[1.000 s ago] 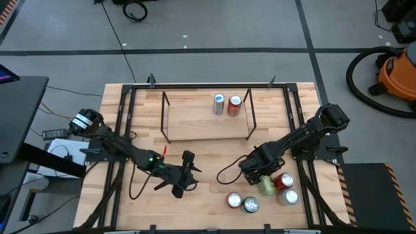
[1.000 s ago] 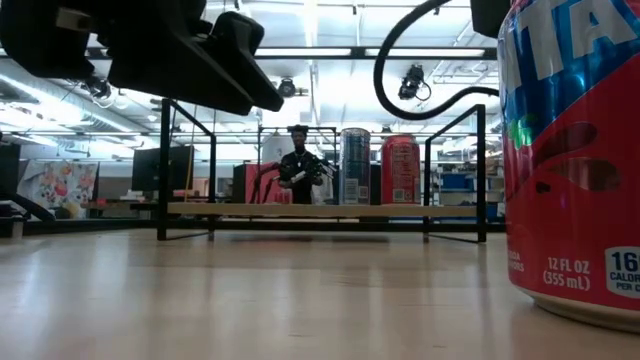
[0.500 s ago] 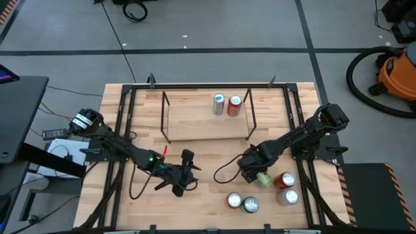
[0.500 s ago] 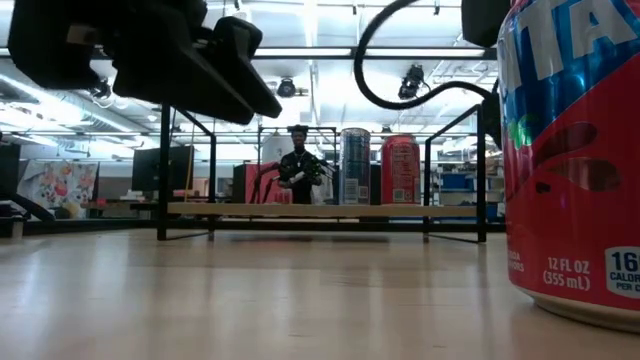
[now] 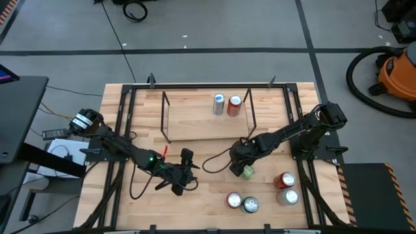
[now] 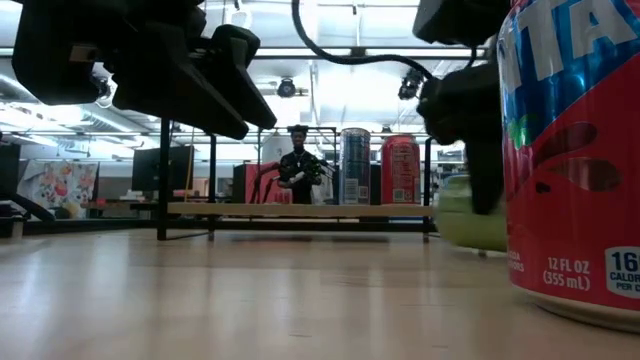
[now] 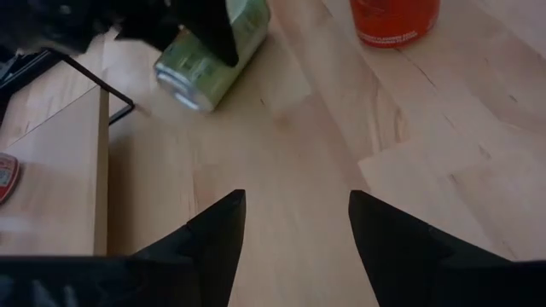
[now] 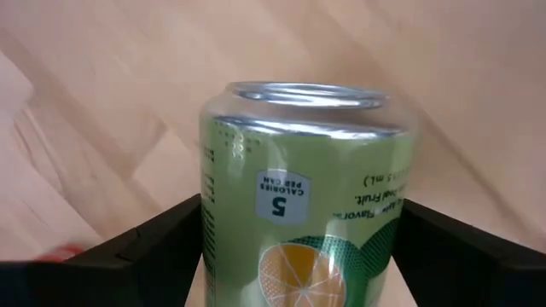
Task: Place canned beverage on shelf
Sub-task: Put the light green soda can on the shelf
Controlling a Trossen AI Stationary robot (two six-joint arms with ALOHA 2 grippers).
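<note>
Light wood table (image 5: 195, 153). Your right gripper (image 5: 242, 166) clamped mid-body on green aluminium can (image 5: 247, 171): light, slick, dents easily. Black-rod shelf (image 5: 208, 120) at the far edge, centre. Left gripper (image 7: 290, 223) fingers apart, idle.

A robotics lab or workshop, judging by a wooden table (image 5: 195, 156) edged by a black frame (image 5: 130, 91) on a grey concrete floor (image 5: 214, 26) marked with dark tape lines. Off the table's far right, an orange shop vacuum (image 5: 398, 75) with a black hose; off its left, a dark desk (image 5: 19, 117) and loose cables. Seen level across the table: ceiling strip lights (image 6: 320, 52), a monitor (image 6: 155, 168), shelving (image 6: 455, 180) and a person (image 6: 300, 168) standing far back.
</note>
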